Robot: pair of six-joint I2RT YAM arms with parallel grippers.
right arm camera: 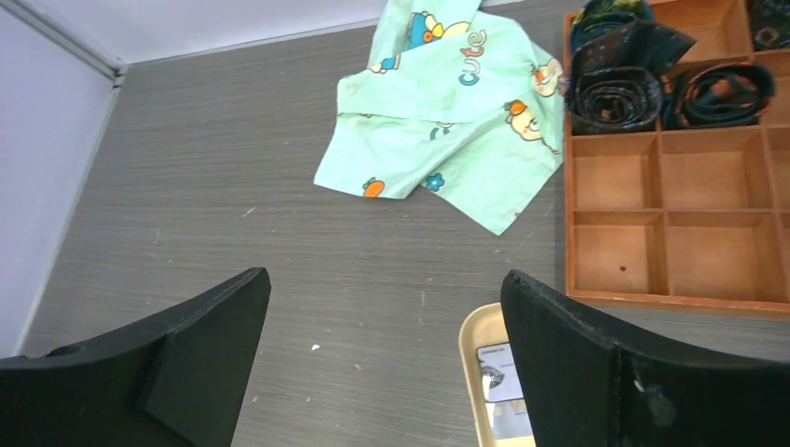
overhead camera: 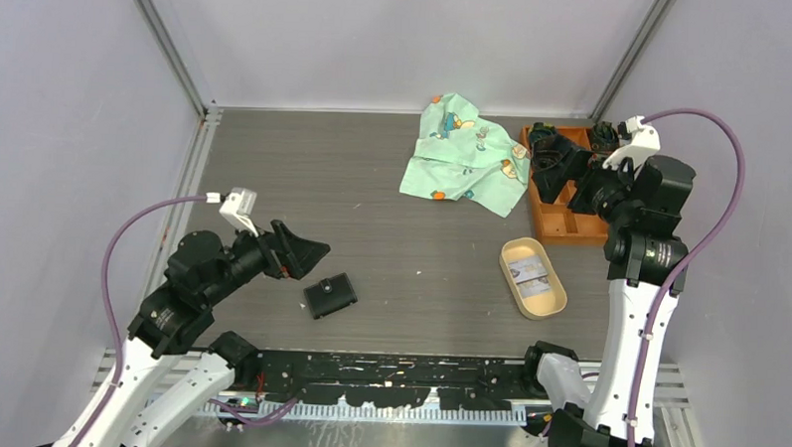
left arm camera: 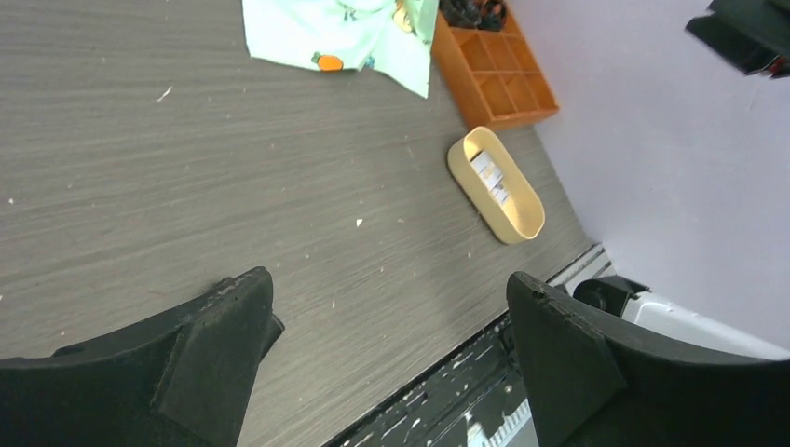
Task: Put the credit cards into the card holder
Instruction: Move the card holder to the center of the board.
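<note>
Both jaws wide, card holder [overhead camera: 330,295] near left, credit cards [overhead camera: 530,273] near right.

A robotics lab test cell: plain pale lilac panel walls [overhead camera: 57,122] on aluminium frame posts [overhead camera: 169,47] enclose a grey wood-grain tabletop [overhead camera: 372,213] bearing two white-and-black robot arms [overhead camera: 632,331].

The top camera looks down from above the near edge over the whole table [overhead camera: 373,203]. The left wrist's faces across toward far right; the right wrist's looks down there, closer. All share the tan tray [left arm camera: 515,212] and green cloth [right arm camera: 447,102].
</note>
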